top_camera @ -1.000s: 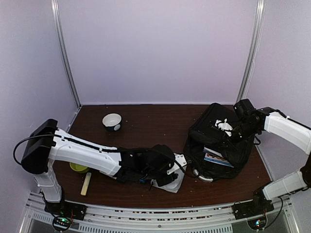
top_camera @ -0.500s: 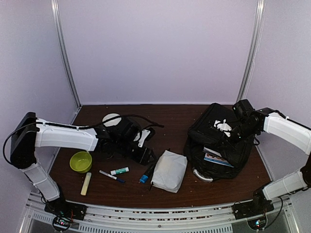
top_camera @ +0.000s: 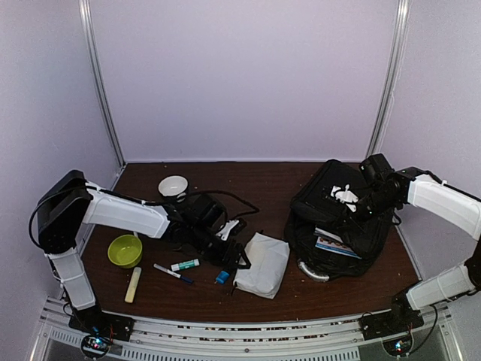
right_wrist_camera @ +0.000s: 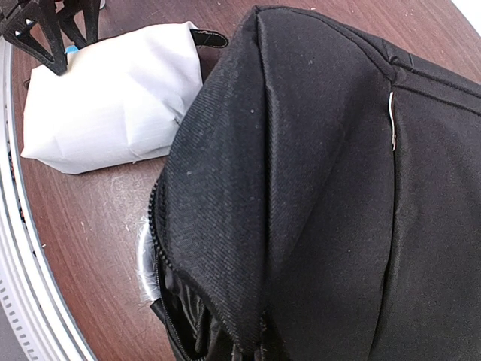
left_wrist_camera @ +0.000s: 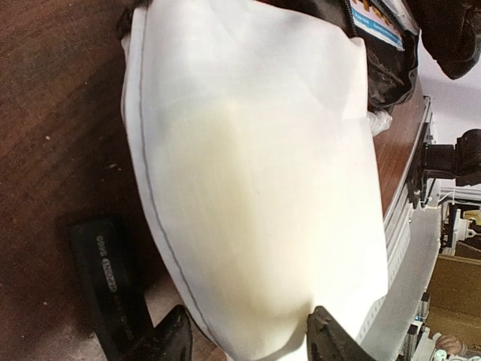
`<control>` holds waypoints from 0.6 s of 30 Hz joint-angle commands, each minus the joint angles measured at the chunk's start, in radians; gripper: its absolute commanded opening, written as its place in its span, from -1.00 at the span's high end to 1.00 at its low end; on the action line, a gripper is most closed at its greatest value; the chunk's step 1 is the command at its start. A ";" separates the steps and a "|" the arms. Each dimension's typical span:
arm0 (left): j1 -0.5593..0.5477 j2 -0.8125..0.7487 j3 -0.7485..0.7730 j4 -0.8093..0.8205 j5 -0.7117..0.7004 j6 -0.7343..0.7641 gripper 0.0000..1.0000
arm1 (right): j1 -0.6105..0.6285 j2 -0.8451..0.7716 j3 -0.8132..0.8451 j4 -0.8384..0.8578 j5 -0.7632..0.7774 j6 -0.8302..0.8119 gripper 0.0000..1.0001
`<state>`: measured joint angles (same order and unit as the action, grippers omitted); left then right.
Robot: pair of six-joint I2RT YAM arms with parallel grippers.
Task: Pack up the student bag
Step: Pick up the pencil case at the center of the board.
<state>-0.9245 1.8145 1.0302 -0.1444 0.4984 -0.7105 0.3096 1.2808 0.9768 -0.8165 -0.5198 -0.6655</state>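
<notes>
The student bag (top_camera: 342, 218) is black and stands at the right of the table, its front unzipped with books (top_camera: 336, 244) showing inside. My right gripper (top_camera: 367, 203) is at the bag's top. It is shut on a fold of the bag's fabric (right_wrist_camera: 285, 226), and that fabric hides its fingers in the right wrist view. A white fabric pouch (top_camera: 261, 265) lies flat just left of the bag. My left gripper (left_wrist_camera: 252, 335) is open at the pouch's (left_wrist_camera: 248, 173) left end, one fingertip on each side of it, the right fingertip (left_wrist_camera: 331, 335) touching the cloth.
A green bowl (top_camera: 125, 250), a white bowl (top_camera: 173, 186), a blue-capped marker (top_camera: 173, 273), a green-and-white tube (top_camera: 185, 265), a small blue item (top_camera: 222, 277) and a pale stick (top_camera: 134, 284) lie left of the pouch. The bag's grey handle (top_camera: 312, 272) curves onto the table.
My left arm pulled back off the pouch toward the white bowl, then came forward to the pouch's left end, its jaws wider. The right arm and bag stayed still.
</notes>
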 commanded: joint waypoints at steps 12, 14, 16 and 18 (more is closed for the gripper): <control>-0.001 0.089 0.061 0.143 0.118 -0.068 0.67 | -0.001 -0.015 -0.006 0.047 0.027 0.009 1.00; -0.001 0.078 0.058 0.142 0.111 -0.062 0.82 | 0.000 -0.017 -0.002 0.045 0.024 0.011 1.00; -0.001 0.057 0.055 0.149 0.106 -0.039 1.00 | 0.000 -0.023 0.011 0.036 0.033 0.015 1.00; -0.001 0.014 0.032 0.178 0.100 -0.005 1.00 | -0.001 -0.037 0.029 0.024 0.054 0.023 1.00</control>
<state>-0.9245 1.8915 1.0626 -0.0502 0.5919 -0.7692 0.3096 1.2804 0.9768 -0.8165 -0.5194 -0.6582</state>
